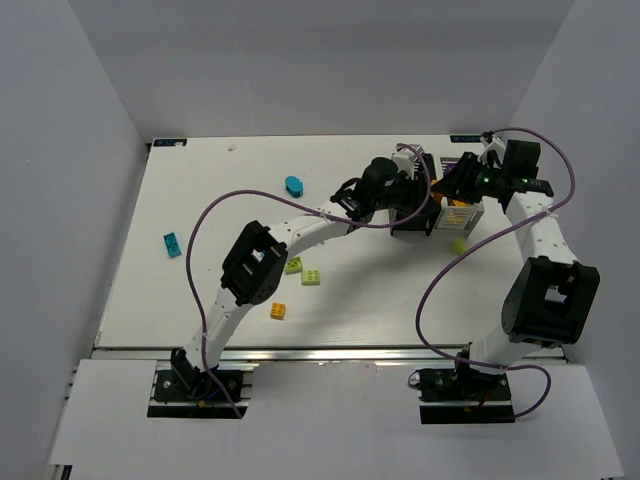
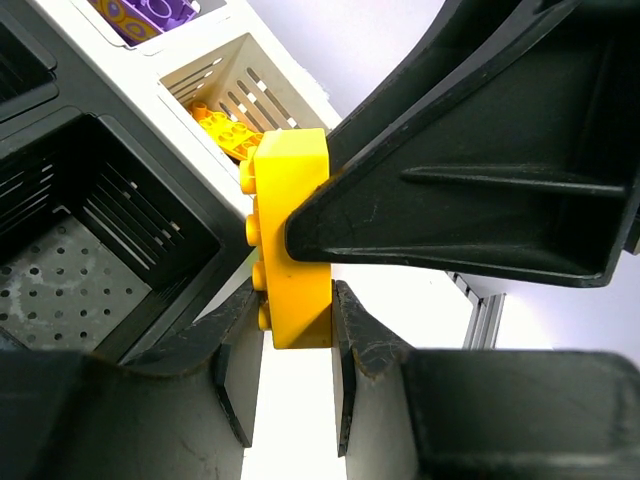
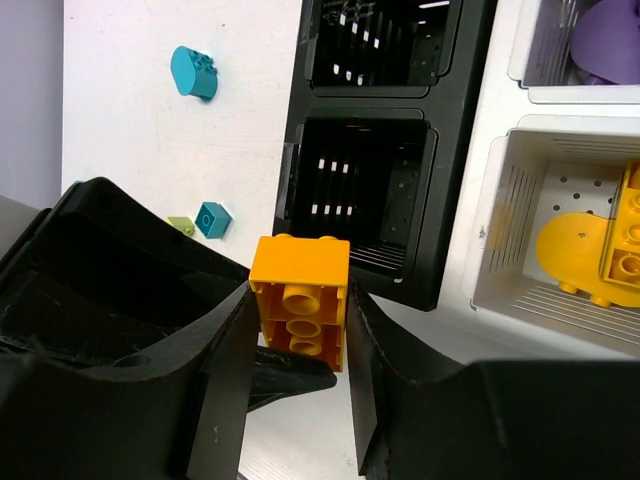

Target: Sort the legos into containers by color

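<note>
An orange lego brick (image 3: pixel 300 275) hangs in the air beside the containers, and both grippers have it. My right gripper (image 3: pixel 298 308) presses its fingers against the brick's two side walls. My left gripper (image 2: pixel 297 320) is shut on the same brick (image 2: pixel 292 240), one pad on its studs and one on its back. One left finger (image 3: pixel 290 370) shows under the brick in the right wrist view. The grippers meet above the black bin (image 1: pixel 412 226) at the table's far right.
The black bin (image 3: pixel 448 150) joins a white tray (image 3: pixel 503 190) holding orange bricks (image 3: pixel 600 250) and purple ones (image 3: pixel 600 40). Loose on the table lie a teal rounded brick (image 1: pixel 294 185), a teal brick (image 1: pixel 172 243), two lime bricks (image 1: pixel 303 271), an orange one (image 1: pixel 278 311) and a lime piece (image 1: pixel 458 244).
</note>
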Tool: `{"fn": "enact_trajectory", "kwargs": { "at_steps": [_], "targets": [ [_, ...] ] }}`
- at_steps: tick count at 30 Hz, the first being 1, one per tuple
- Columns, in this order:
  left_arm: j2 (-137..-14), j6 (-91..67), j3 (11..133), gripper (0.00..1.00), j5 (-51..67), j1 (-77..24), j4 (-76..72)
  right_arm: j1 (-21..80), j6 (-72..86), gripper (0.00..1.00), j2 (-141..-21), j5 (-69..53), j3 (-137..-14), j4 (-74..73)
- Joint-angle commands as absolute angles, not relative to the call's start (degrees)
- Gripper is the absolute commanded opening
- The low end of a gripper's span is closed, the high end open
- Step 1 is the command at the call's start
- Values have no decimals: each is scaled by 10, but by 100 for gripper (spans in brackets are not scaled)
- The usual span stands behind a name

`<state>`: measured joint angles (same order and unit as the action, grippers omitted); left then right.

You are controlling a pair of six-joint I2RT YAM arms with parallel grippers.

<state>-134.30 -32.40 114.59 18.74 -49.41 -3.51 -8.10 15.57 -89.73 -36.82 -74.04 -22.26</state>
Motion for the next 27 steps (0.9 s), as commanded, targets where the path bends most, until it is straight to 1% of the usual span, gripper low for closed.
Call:
{"fn": "enact_trajectory", "kwargs": {
  "at_steps": [1,2,3,5,6,11,14,15,17,18,19,22,23,24,25,26,27],
  "targets": [
    [-1283,-316,1129,25,175,-500,-46,-71,149,6,-885,-387,-756,-208],
    [-1269,-314,1120,43,169,-500,-47,-71,144,6,-885,-384,-760,-206],
    [-1261,-312,1109,54,155,-500,-47,-72,139,6,-885,-377,-765,-206],
    [-1234,-306,1078,68,145,-500,-51,-74,127,5,-885,-371,-775,-202],
    [-1224,-304,1067,70,138,-500,-51,-76,121,5,-886,-362,-779,-202],
    [-1155,-287,986,71,97,-500,-41,-76,59,5,-880,-306,-785,-192],
    [-1106,-280,944,64,42,-499,-4,-77,12,6,-877,-258,-787,-185],
    [-1074,-279,930,57,29,-499,17,-77,3,7,-878,-234,-787,-185],
    [-1038,-279,897,47,-21,-498,42,-80,-29,8,-878,-219,-782,-176],
    [-1019,-280,859,41,-34,-497,49,-81,-36,8,-879,-203,-780,-171],
    [-979,-286,839,35,-47,-496,56,-82,-42,9,-880,-197,-778,-162],
    [-917,-310,759,35,-97,-485,93,-84,-61,10,-889,-177,-777,-151],
    [-875,-316,738,35,-105,-482,111,-85,-65,10,-891,-173,-778,-147],
    [-855,-324,717,37,-122,-478,121,-86,-69,11,-898,-164,-779,-144],
    [-834,-342,679,41,-132,-471,133,-86,-76,13,-901,-159,-779,-141],
    [-796,-349,660,50,-140,-467,153,-86,-82,15,-903,-155,-778,-134],
    [-776,-355,643,55,-156,-464,162,-86,-87,17,-911,-146,-778,-130]
  ]
}}
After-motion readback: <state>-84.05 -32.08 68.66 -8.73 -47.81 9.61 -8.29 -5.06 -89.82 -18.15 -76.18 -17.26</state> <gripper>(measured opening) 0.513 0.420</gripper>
